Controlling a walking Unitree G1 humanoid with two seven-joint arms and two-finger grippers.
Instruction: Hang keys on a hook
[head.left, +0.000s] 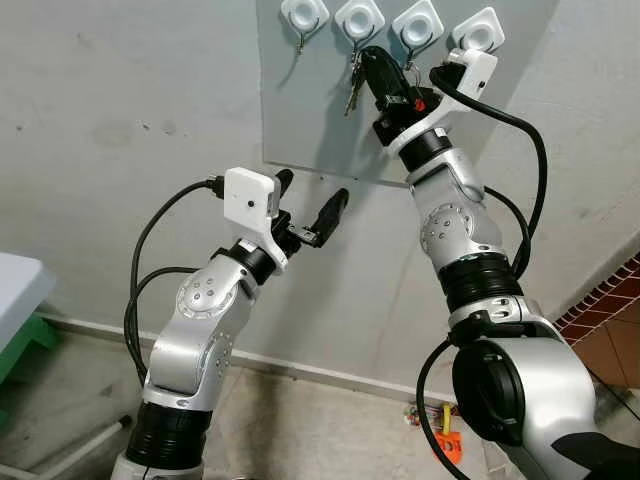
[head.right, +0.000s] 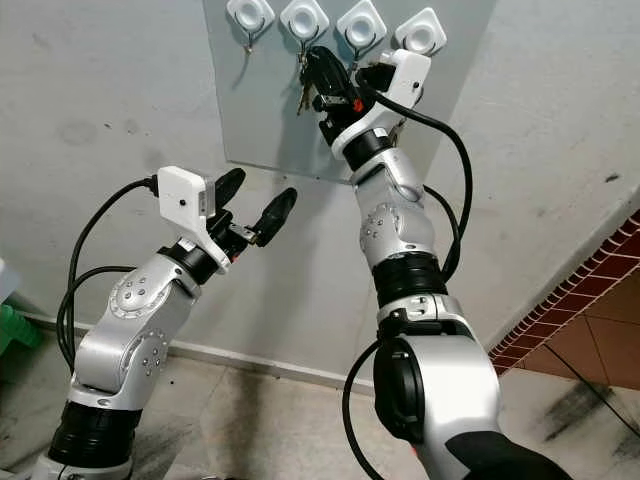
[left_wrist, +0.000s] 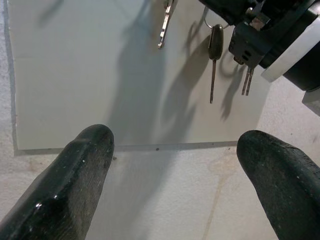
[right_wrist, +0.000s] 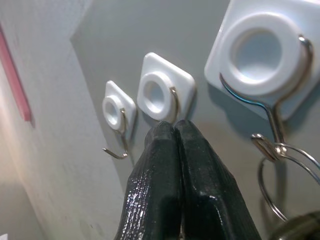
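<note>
Up high, right claw (head.left: 368, 62) closed beside keys (head.left: 354, 88).

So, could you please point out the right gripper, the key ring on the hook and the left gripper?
right gripper (right_wrist: 176, 131): right wrist view, where the closed fingertips meet.
key ring (right_wrist: 295, 150): right wrist view, wire loop beside the hook's tip.
left gripper (head.left: 312, 205): left eye view, midway between the open fingertips.
</note>
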